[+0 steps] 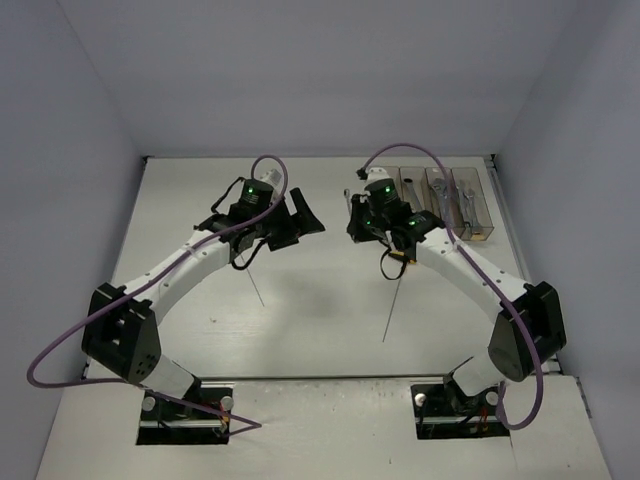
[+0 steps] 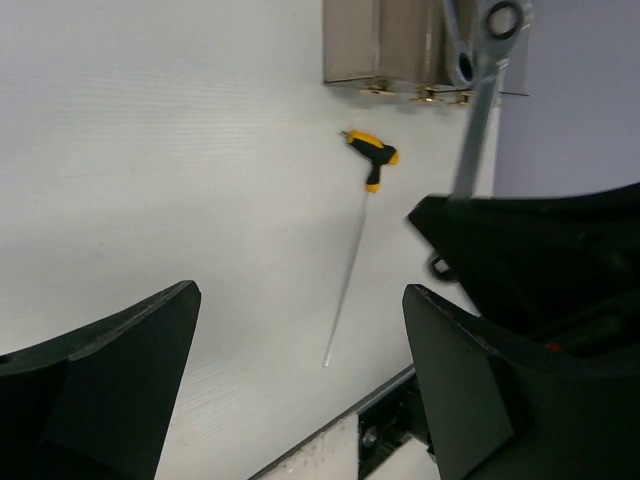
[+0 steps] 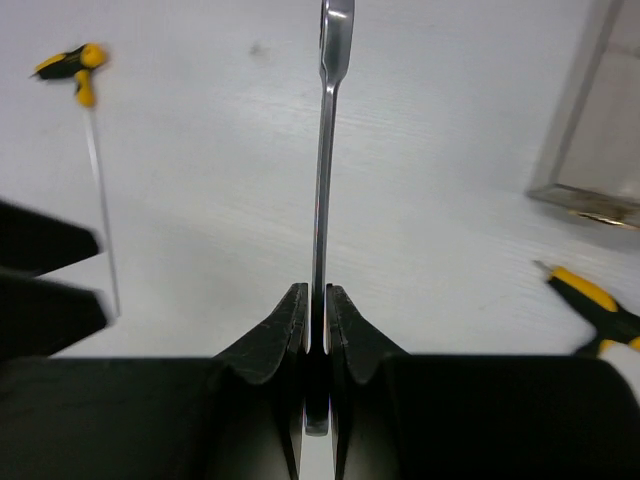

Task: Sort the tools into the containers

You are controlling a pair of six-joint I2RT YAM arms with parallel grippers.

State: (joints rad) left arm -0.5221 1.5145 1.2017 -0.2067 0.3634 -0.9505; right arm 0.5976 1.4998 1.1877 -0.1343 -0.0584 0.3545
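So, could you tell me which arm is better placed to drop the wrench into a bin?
Right. The right gripper is shut on the wrench and sits nearer the bins; the left gripper is open, empty and farther away.

On the flat white table [image 1: 320,330] two thin metal rod drivers with yellow-black T-handles lie well apart, the left rod driver [image 1: 256,288] and the right rod driver [image 1: 391,305]. The clear brownish plastic bins [image 1: 472,236] stand in the far right corner.

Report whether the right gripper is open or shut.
Shut. In the right wrist view the right gripper clamps the shank of a silver wrench with no gap on either side, and the wrench sticks out ahead of it.
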